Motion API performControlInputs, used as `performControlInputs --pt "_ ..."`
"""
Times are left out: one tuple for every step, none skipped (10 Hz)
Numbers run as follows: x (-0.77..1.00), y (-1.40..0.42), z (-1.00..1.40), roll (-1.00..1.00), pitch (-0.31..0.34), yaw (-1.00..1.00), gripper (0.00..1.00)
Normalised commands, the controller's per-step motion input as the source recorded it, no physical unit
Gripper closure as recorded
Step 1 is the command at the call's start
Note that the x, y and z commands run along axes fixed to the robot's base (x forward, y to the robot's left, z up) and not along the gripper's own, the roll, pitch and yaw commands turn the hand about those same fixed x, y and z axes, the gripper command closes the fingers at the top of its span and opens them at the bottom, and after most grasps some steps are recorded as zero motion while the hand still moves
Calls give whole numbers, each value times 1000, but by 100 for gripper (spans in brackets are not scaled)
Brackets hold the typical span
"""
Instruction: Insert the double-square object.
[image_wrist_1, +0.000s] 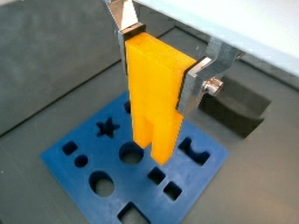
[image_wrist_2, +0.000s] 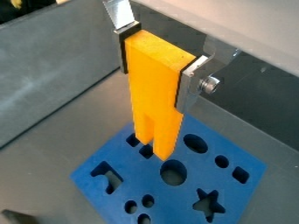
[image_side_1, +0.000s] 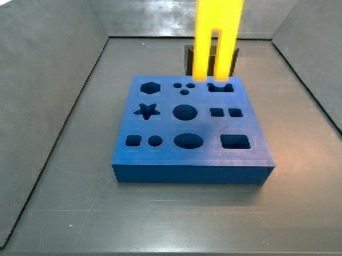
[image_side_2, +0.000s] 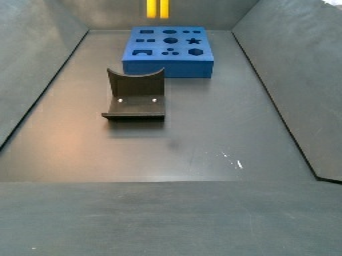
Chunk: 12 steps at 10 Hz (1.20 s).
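Note:
The double-square object (image_wrist_1: 158, 96) is a tall bright yellow piece, held upright with its two prongs pointing down. My gripper (image_wrist_1: 163, 59) is shut on its solid upper end, as both wrist views show (image_wrist_2: 158, 61). The prong tips hang well above the blue block (image_wrist_1: 198, 179) with shaped holes, near its edge. In a side view the yellow piece (image_side_1: 214, 40) stands over the far side of the block (image_side_1: 187, 172). In a side view only the prong ends (image_side_2: 156, 8) show, above the block (image_side_2: 167, 68). The gripper is out of frame in both side views.
A dark grey curved block (image_side_2: 134, 95) lies on the floor beside the blue block and shows in a wrist view (image_wrist_1: 239, 109). Sloping grey walls (image_side_1: 67, 120) enclose the bin floor (image_side_2: 201, 140).

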Motion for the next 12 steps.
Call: performControlInputs --pt "960 -151 -760 0 211 0 100" --pt "1000 -120 -466 7 187 0 100" --pt "1000 -77 -140 34 164 0 100" --pt "1000 -23 -60 73 164 0 100" --pt "1000 0 0 127 189 0 100" --pt "929 0 60 157 243 23 100" --pt "520 -9 0 203 200 229 100" --pt "371 -26 0 233 149 277 100" --pt "483 -100 -17 279 134 414 100" --pt "551 -86 -40 243 101 486 100" --pt "609 -103 -66 209 116 400 100" --pt "471 -26 -120 164 134 0 100"
